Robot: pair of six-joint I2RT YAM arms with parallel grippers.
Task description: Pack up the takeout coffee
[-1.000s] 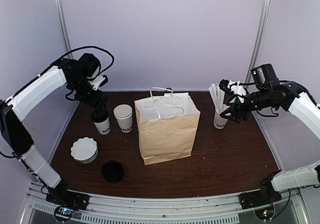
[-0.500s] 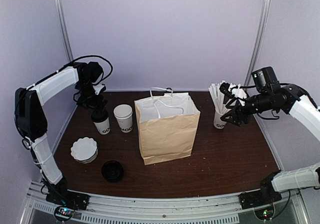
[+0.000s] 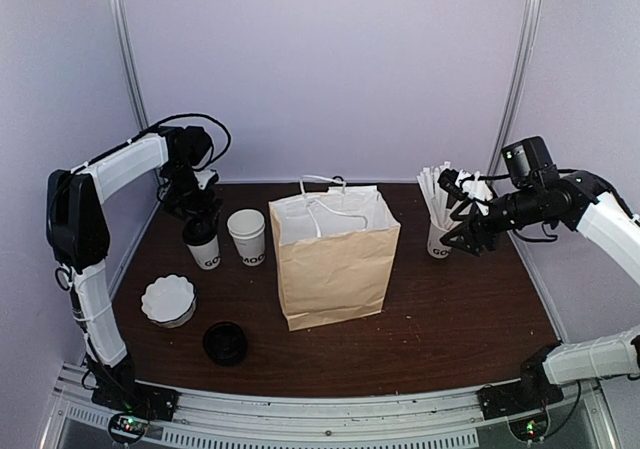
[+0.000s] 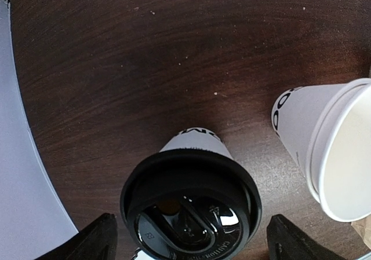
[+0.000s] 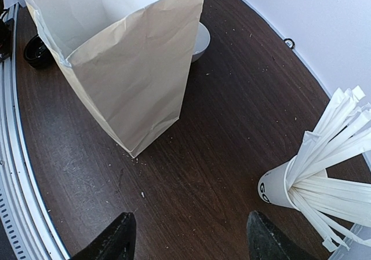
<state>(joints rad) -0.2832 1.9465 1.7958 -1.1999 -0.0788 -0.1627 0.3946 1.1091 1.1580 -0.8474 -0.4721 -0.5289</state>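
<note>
Wide apart, the left fingers (image 4: 95, 240) stand on either side of the takeout coffee (image 4: 191, 205), gripping nothing. In the left wrist view the cup's black lid sits midway between the two tips, with dark tabletop (image 4: 145, 69) showing in the gap on each side, so neither finger touches it. From above, those fingers hang right over the lid at the back left of the tabletop; whether the tips reach down to lid level I cannot tell. The coffee stands upright, its lettered white side facing forward. Just to its right stands a lidless cup (image 3: 247, 237) with the same print, and beyond that an open paper bag (image 3: 335, 259), upright in the middle.

On the other side, the right fingers (image 5: 113, 237) are also parted and hold nothing. They hover beside a cup of white sticks (image 3: 438, 241), near it but not touching.
</note>
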